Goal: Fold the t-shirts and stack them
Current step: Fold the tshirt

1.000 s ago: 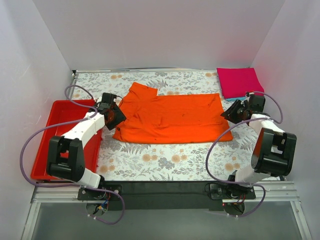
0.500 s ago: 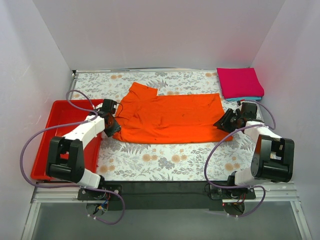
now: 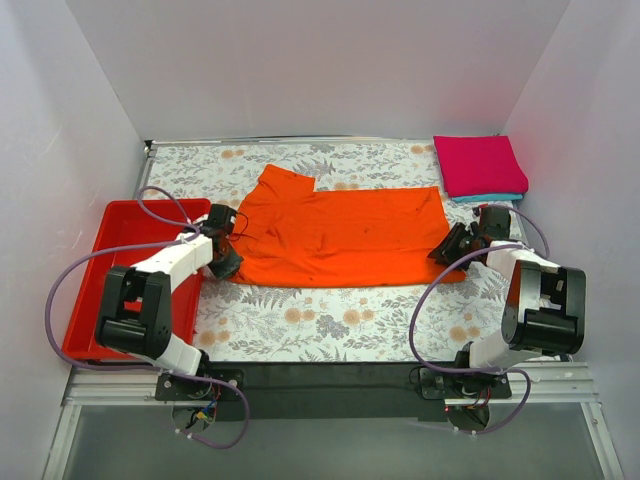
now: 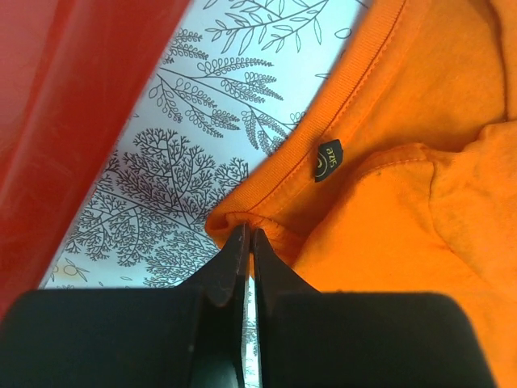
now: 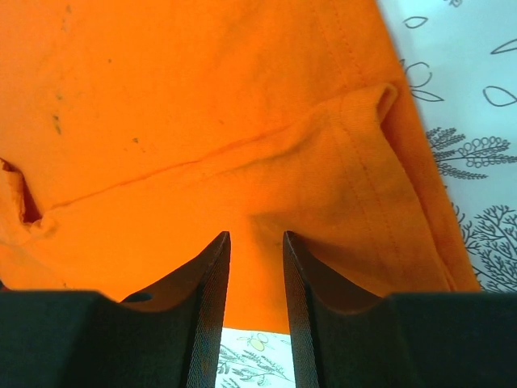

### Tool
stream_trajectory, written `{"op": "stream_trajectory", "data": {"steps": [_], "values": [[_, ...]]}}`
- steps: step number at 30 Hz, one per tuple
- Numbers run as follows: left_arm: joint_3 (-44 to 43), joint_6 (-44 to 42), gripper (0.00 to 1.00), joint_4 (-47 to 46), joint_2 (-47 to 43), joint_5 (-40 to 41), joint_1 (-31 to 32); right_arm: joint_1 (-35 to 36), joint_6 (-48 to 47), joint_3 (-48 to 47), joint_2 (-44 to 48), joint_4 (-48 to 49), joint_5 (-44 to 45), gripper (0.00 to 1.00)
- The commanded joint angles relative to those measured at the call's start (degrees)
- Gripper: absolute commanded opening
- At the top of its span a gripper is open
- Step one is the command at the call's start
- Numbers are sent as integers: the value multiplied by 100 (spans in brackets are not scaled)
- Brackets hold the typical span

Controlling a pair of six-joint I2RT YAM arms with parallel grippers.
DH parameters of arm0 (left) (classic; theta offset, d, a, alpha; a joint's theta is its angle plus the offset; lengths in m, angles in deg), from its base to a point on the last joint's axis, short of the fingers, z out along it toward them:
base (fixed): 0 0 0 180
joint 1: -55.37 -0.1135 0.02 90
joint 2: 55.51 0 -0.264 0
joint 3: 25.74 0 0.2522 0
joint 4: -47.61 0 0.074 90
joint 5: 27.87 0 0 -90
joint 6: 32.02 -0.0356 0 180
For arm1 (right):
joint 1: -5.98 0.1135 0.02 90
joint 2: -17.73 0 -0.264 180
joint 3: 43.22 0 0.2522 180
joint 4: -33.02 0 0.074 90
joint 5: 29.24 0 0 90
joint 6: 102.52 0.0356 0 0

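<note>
The orange t-shirt (image 3: 340, 235) lies spread flat mid-table, collar to the left. My left gripper (image 3: 226, 258) is at its near-left edge. In the left wrist view the gripper (image 4: 248, 233) is shut, pinching a fold of orange cloth (image 4: 388, 162) by the collar and its size tag (image 4: 327, 158). My right gripper (image 3: 450, 245) is at the shirt's right end. In the right wrist view it (image 5: 254, 236) is open, fingers low over the hem (image 5: 347, 153). The magenta-pink tee (image 3: 478, 163) lies folded on the teal tee (image 3: 497, 197) at the back right.
A red plastic tray (image 3: 110, 270) lies along the left side beside my left arm; its wall fills the left of the left wrist view (image 4: 65, 121). White walls enclose the floral tablecloth (image 3: 330, 315) on three sides.
Both grippers have come down and toward the near side onto the shirt's ends. The left has closed on the cloth near the collar; the right has moved over the hem.
</note>
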Motion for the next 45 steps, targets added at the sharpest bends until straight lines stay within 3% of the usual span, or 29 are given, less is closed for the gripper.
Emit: {"op": "stream_trajectory", "data": {"steps": [1,10,20,25,31,36,41,45], "values": [[116,115,0,200,-173,322,-12,8,-73,52,-91,-78,216,34],[-34,291,0,780,-313,832,-56,8,-64,-1,-170,-166,471,33],[-51,344,0,904,-330,674,-127,-1,-55,-220,-135,-350,630,34],[-594,318,27,1088,-401,472,-127,7,-90,-404,6,-456,533,36],[-1105,169,48,1255,-700,209,-118,78,-143,-580,243,-473,349,37],[-1658,-112,49,1001,-586,-388,-56,359,-362,-879,226,-456,155,38],[-1914,-288,36,606,-94,-1171,84,421,-468,-1055,16,-394,85,37],[-1354,-411,28,183,117,-1584,146,421,-521,-1021,-222,-421,225,37]]}}
